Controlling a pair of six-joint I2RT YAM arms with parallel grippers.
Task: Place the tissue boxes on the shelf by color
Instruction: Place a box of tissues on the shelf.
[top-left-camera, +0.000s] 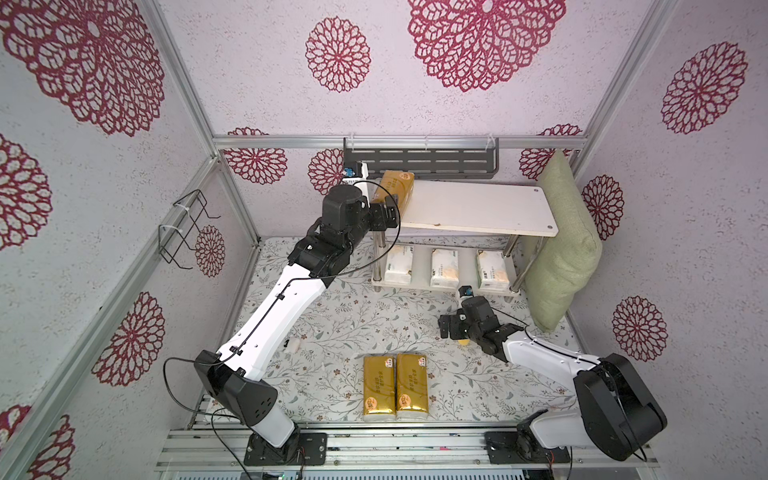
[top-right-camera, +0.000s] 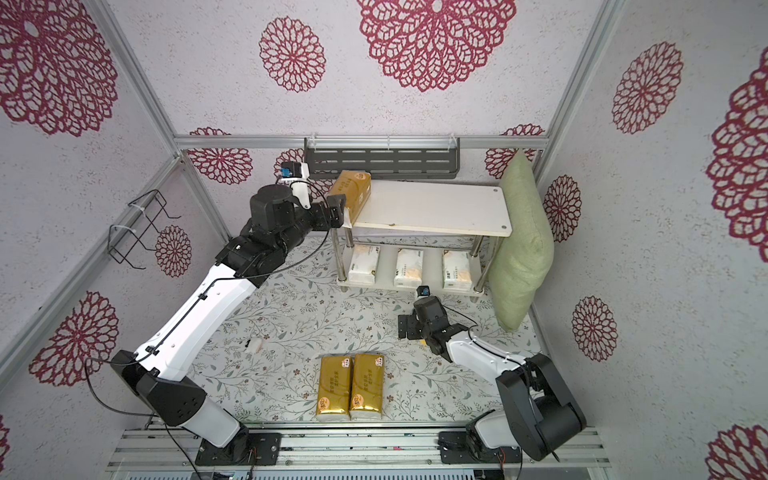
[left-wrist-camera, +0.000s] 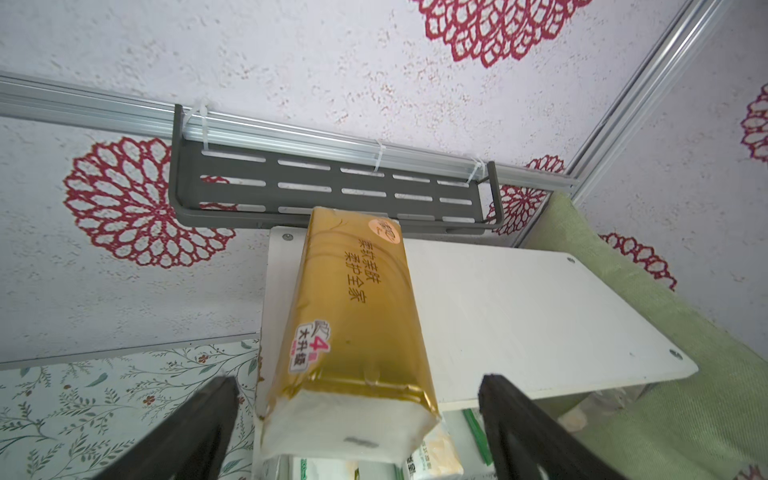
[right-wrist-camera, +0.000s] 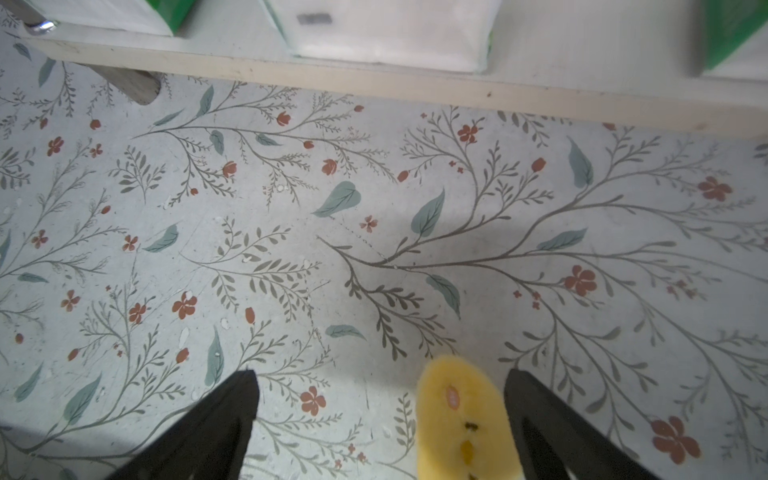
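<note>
One gold tissue box (left-wrist-camera: 353, 311) lies at the left end of the shelf's top board (top-left-camera: 478, 208), its white near end jutting past the board's edge. My left gripper (left-wrist-camera: 358, 379) is open, a finger on each side of that end with a gap on both sides. Three white tissue boxes (top-left-camera: 399, 264) (top-left-camera: 444, 268) (top-left-camera: 492, 270) stand in a row on the lower board. Two more gold boxes (top-left-camera: 379, 386) (top-left-camera: 411, 384) lie side by side on the floor near the front rail. My right gripper (right-wrist-camera: 381, 373) hangs open low over the floor before the shelf.
A small yellow lump (right-wrist-camera: 461, 415) lies between my right fingers, close to one of them. A green pillow (top-left-camera: 561, 249) leans against the shelf's right end. A grey slotted rack (top-left-camera: 419, 162) hangs behind the shelf, a black wire rack (top-left-camera: 183, 228) on the left wall.
</note>
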